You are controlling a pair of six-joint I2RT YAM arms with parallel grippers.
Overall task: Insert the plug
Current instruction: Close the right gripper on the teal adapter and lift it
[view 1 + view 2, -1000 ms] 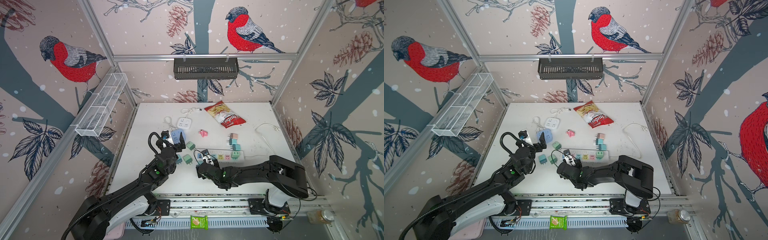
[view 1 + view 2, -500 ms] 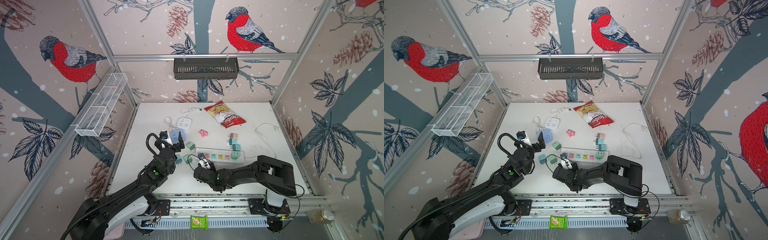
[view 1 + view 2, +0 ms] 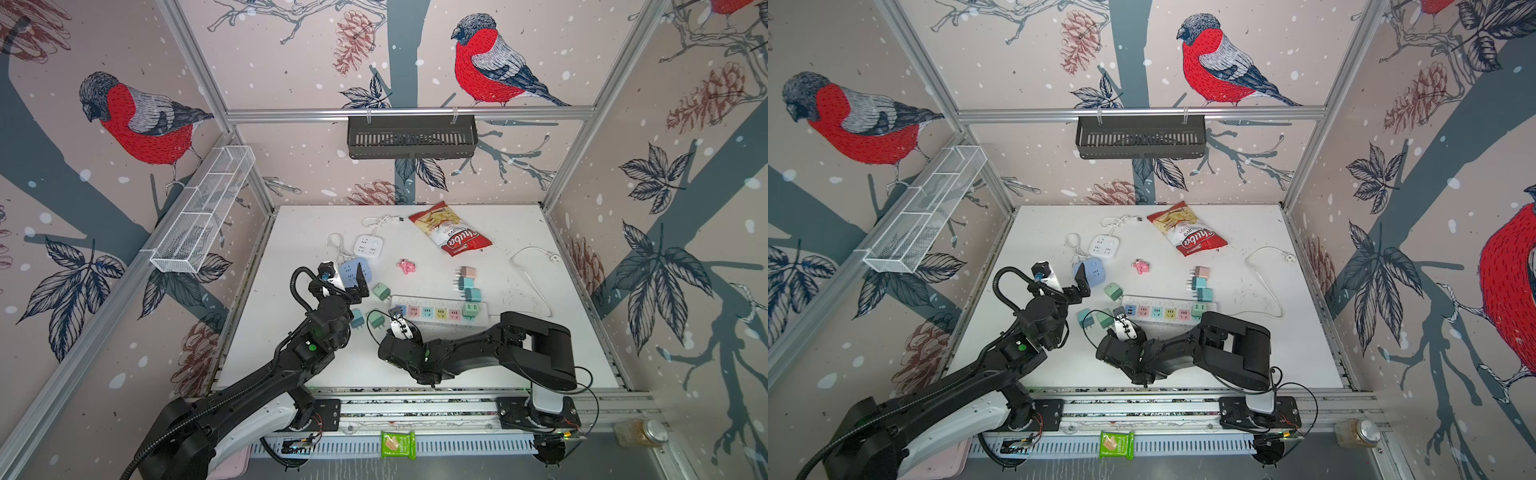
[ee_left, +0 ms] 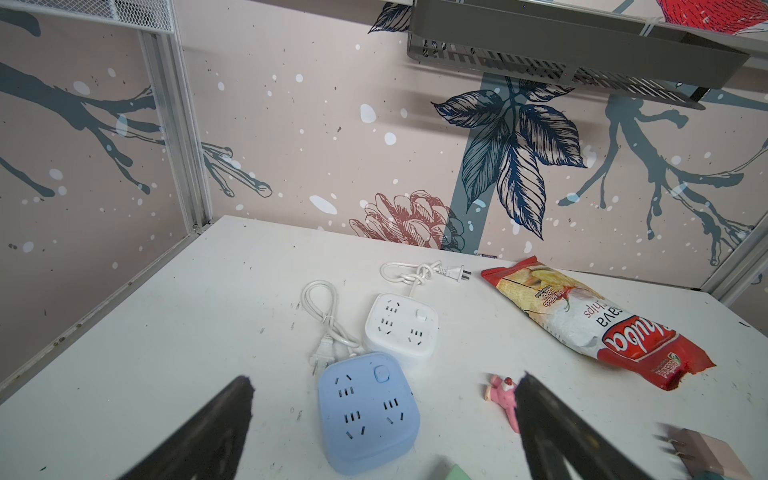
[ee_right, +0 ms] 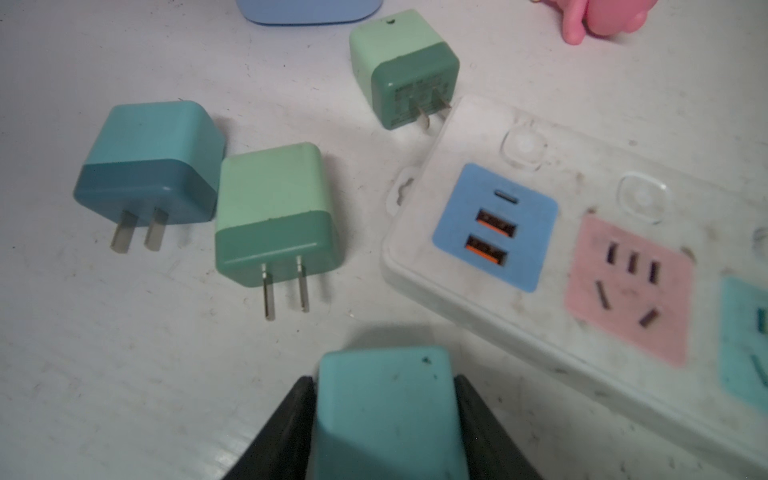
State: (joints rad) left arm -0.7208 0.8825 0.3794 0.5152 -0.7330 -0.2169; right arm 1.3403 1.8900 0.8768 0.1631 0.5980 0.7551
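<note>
Right tool [image 5: 384, 384]: fingers pressed against both sides of the teal plug [image 5: 386, 419], pinching it. The plug is low over the surface [image 5: 124, 374], near the USB end of the power strip [image 5: 582, 249] and not yet in a socket. Cannot tell whether it touches the surface.

3 loose plugs lie beyond it:
- second teal plug [image 5: 149, 166]
- green plug [image 5: 274, 216]
- far green plug [image 5: 403, 70], prongs at the strip's corner

Left tool [image 4: 384, 384]: spread wide, above the blue socket cube [image 4: 368, 411].
</note>
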